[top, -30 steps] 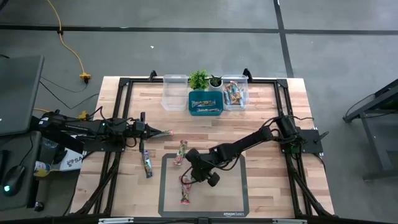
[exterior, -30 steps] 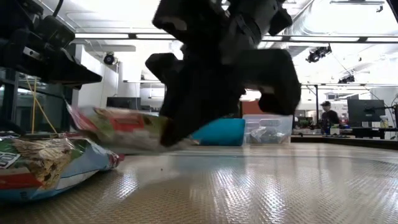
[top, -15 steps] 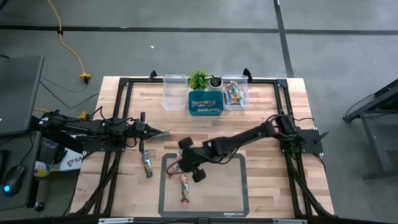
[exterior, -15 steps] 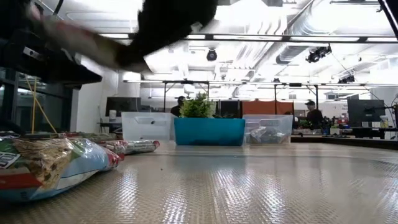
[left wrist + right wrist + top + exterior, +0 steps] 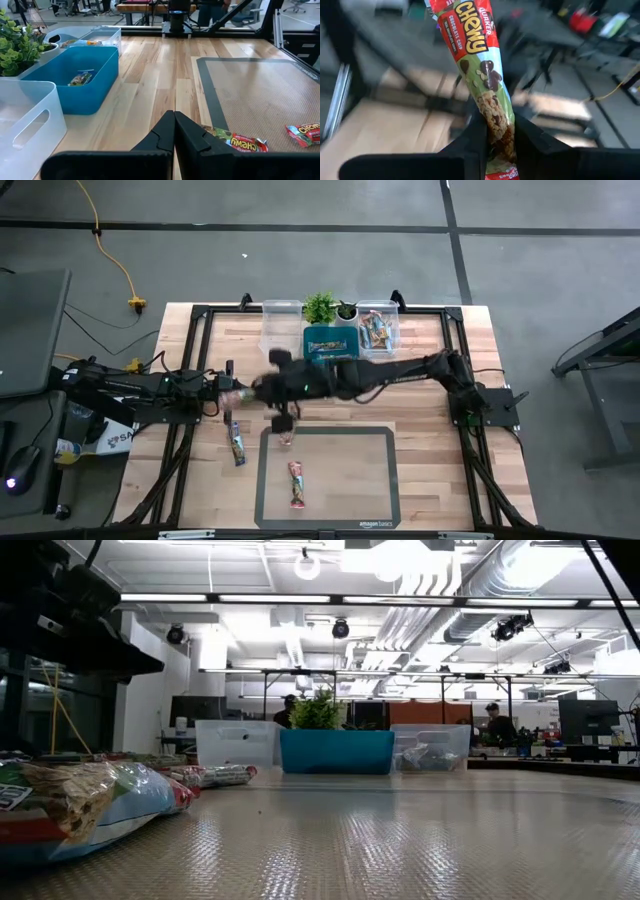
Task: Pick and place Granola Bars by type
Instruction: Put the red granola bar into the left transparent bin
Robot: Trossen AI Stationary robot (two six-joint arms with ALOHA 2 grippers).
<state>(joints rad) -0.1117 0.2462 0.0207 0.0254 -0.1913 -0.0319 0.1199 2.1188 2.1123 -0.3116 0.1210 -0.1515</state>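
Observation:
The granola bars are slim bars in shiny wrappers. One lies on the wood (image 5: 237, 445). One lies on the grey mat (image 5: 297, 483), and it is the large near bar in the low view (image 5: 90, 800). Another sits at the mat's far edge (image 5: 235, 141). My right gripper (image 5: 262, 388) is blurred in the high view, stretched across above the table's left half, and shut on a red-and-green bar (image 5: 480, 65). My left gripper (image 5: 174, 131) is shut and empty, close beside it (image 5: 243, 392). More bars lie in the teal bin (image 5: 328, 345) and the right clear bin (image 5: 377, 330). My right gripper pinches the red-and-green bar between its two fingers near one end (image 5: 496, 131). The bar's long printed part sticks out past the fingertips. It is lifted clear of the table.
Three bins stand in a row at the far edge: a clear one (image 5: 281, 327), the teal one and another clear one, with small green plants (image 5: 320, 307) behind. The mat (image 5: 330, 515) covers the near middle. People show in the room beyond the table (image 5: 492, 718).
My right gripper, holding the bar, has risen from the mat and swung fast toward the table's far left. It has left the low view and now sits close to my left gripper. The bar has come up clear of the mat with it.

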